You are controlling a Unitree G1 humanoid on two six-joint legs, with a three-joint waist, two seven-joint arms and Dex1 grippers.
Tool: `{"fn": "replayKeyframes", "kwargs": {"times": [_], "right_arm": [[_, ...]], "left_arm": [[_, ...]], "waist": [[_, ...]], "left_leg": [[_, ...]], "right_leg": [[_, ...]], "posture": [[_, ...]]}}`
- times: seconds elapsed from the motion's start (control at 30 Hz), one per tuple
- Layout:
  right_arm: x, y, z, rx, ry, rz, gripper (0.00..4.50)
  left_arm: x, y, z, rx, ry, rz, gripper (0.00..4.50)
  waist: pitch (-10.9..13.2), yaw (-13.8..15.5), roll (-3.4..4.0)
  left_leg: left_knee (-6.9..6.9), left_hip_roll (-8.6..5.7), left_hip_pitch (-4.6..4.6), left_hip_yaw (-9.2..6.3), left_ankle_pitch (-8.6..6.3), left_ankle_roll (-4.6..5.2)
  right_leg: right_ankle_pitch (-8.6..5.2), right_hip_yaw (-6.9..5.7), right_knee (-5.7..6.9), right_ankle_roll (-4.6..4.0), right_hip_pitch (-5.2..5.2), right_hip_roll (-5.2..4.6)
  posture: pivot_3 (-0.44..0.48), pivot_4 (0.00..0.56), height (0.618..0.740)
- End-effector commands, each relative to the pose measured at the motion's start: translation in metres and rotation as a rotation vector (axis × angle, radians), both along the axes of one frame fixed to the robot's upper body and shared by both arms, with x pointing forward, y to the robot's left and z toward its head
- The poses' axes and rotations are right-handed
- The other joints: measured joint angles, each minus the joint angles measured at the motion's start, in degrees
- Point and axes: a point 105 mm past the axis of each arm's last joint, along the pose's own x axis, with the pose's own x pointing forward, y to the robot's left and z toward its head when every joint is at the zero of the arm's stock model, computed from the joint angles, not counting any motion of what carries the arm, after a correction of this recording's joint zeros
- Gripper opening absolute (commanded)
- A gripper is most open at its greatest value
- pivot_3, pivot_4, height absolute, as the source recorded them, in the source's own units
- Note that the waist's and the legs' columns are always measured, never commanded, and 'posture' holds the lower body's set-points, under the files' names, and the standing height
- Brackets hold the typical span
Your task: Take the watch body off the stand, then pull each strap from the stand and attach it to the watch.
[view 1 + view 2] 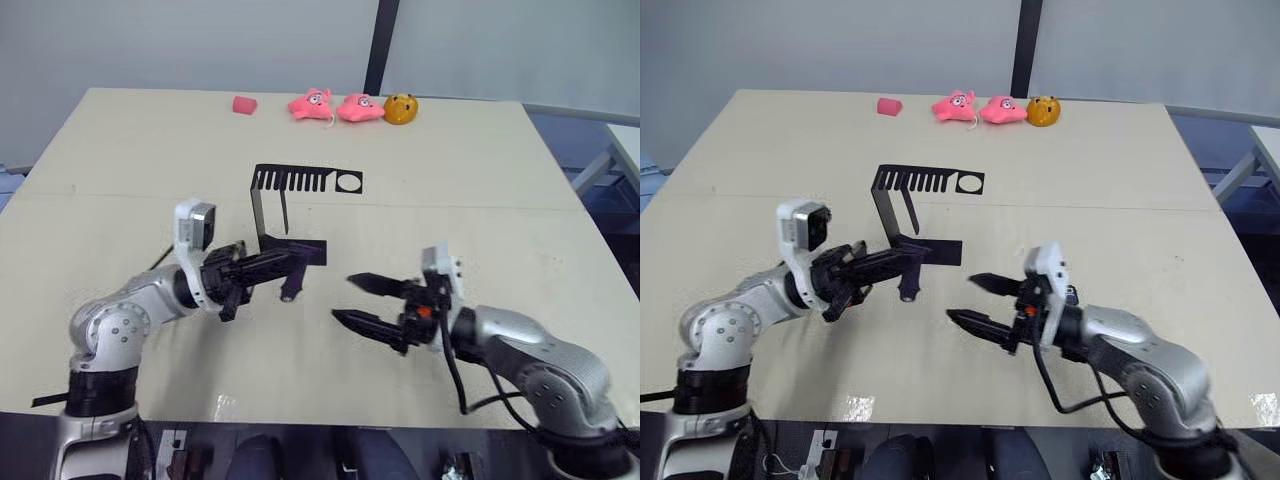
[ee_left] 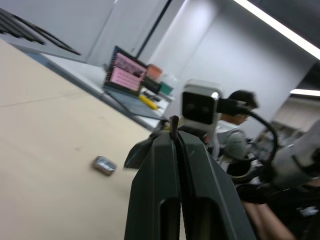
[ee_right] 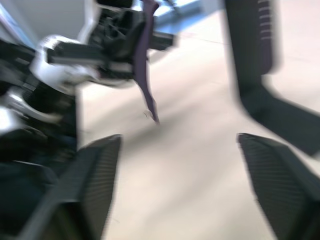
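Straps first: one dark purple strap (image 3: pixel 146 65) was pinched between the pressed-together fingers of the left tool (image 1: pixel 292 266), hanging down from the tips toward the table (image 1: pixel 120 160) at centre frame, its lower end (image 1: pixel 288 294) well above the surface. The stand (image 1: pixel 290 205) stood just behind that tool, in the middle of the frame — flat base on the table, narrow upright, comb-slotted top plate with a round hole. The right tool (image 1: pixel 350 300) hovered right of centre, fingers spread wide and pointing toward the hanging strap, apart from it. The watch body (image 2: pixel 104 165) lay on the table in the left wrist view; its place in the eye views could not be told. Along the table's far edge, upper centre of the frame, sat a pink block (image 1: pixel 244 104), two pink plush toys (image 1: pixel 335 106) and an orange one (image 1: pixel 401 108).
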Motion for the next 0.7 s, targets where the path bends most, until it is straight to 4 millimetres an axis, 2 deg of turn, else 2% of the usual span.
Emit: {"fn": "replayKeyframes", "kwargs": {"times": [0.03,0.2,0.4,0.5,0.7], "right_arm": [[-0.005,-0.045,0.013,-0.096,-0.209,-0.186,4.44],[-0.017,-0.125,0.005,-0.202,-0.263,-0.557,4.44],[-0.063,-0.205,-0.027,-0.363,-0.219,-0.87,4.44],[-0.077,-0.226,-0.033,-0.376,-0.202,-0.979,4.44],[-0.086,-0.244,-0.037,-0.349,-0.192,-1.106,4.44]], "left_arm": [[0.004,0.019,0.003,0.092,-0.183,0.139,0.0],[0.01,0.054,-0.008,0.167,-0.285,0.33,0.0],[0.01,0.088,-0.028,0.25,-0.3,0.474,0.0],[0.009,0.098,-0.031,0.254,-0.298,0.507,0.0],[0.008,0.102,-0.033,0.275,-0.323,0.51,0.0]], "waist": [[0.0,0.1,0.0],[0.0,0.1,0.0],[0.0,0.1,0.0],[0.0,-0.2,0.0],[0.0,-0.2,0.04]], "left_leg": [[-0.02,0.0,-0.01,0.0,0.0,0.0],[-0.09,0.0,-0.02,0.02,-0.01,0.01],[-0.14,0.01,0.15,0.02,-0.03,0.04],[-0.19,0.01,0.17,0.06,-0.08,0.04],[-0.29,0.01,0.29,0.09,-0.12,0.0]], "right_leg": [[0.0,-0.01,-0.03,0.0,0.0,0.0],[0.01,-0.01,-0.15,0.03,0.02,0.02],[0.01,0.0,-0.16,0.03,0.17,0.02],[0.01,0.02,-0.16,0.02,0.18,0.0],[0.08,0.03,-0.11,-0.09,0.2,-0.03]], "posture": [[0.0,0.15,0.74],[0.0,0.15,0.74],[0.0,0.15,0.74],[0.0,0.15,0.74],[0.0,0.15,0.74]]}}
